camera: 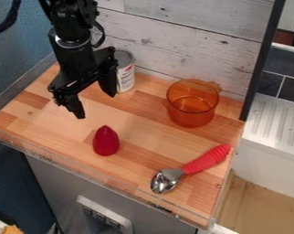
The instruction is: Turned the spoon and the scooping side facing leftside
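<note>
Gripper [96,105]: released, its two fingers spread apart. I have it hanging over the far left part of the wooden counter [135,119], in front of a can [125,75].

Spoon [202,162]: lying on the counter at the near right, well apart from my gripper. Metal bowl [166,180] points toward the near left; the red ridged handle runs to the far right. I cannot tell whether the bowl's hollow faces up.

Red pointed object [105,141]: upright, left of the spoon and nearer than the gripper. Transparent orange pot [192,106]: upright at the far right, beyond the spoon, near the whitish plank wall [180,34].
</note>
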You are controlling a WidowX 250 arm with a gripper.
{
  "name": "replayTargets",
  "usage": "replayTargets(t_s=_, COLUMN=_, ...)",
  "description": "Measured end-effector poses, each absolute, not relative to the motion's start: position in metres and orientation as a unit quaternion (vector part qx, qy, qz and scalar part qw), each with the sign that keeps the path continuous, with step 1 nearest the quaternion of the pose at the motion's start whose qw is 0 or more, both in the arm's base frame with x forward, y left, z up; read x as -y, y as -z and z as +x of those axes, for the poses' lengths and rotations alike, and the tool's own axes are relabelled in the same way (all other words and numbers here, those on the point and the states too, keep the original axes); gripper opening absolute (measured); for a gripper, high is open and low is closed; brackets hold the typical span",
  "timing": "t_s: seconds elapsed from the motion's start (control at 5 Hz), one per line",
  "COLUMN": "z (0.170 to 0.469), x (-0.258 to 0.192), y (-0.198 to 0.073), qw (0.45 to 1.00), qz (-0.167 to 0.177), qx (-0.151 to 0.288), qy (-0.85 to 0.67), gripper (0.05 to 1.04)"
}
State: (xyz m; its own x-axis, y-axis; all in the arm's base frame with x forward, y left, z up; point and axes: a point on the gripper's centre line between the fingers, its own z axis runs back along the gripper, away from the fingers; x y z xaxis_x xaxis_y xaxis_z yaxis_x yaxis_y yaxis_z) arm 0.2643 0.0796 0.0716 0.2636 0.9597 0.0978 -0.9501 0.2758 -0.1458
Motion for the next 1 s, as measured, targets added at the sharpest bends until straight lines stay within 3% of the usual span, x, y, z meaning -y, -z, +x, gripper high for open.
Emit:
replayTargets(t_s=0.2, z=0.261, x=-0.077, y=-0.064, qw=0.79, qz=-0.028, qx=0.066, qy=-0.609, gripper=1.0)
replayTargets(t_s=0.4, z=0.262, x=-0.061, y=-0.064, qw=0.752, qz=-0.053, qx=0.041, qy=-0.656, gripper=1.0)
replayTargets(t_s=0.6, z=0.261, x=-0.044, y=-0.071, qw=0.707, qz=-0.048, qx=0.046, qy=-0.704, gripper=1.0)
replayTargets(t_s=0.8, z=0.259, x=-0.024, y=-0.071, qw=0.664, qz=-0.019, qx=0.052, qy=-0.745, gripper=1.0)
replayTargets(t_s=1.0, z=0.264, x=0.0, y=-0.06, qw=0.623, qz=-0.021, qx=0.026, qy=-0.781, gripper=1.0)
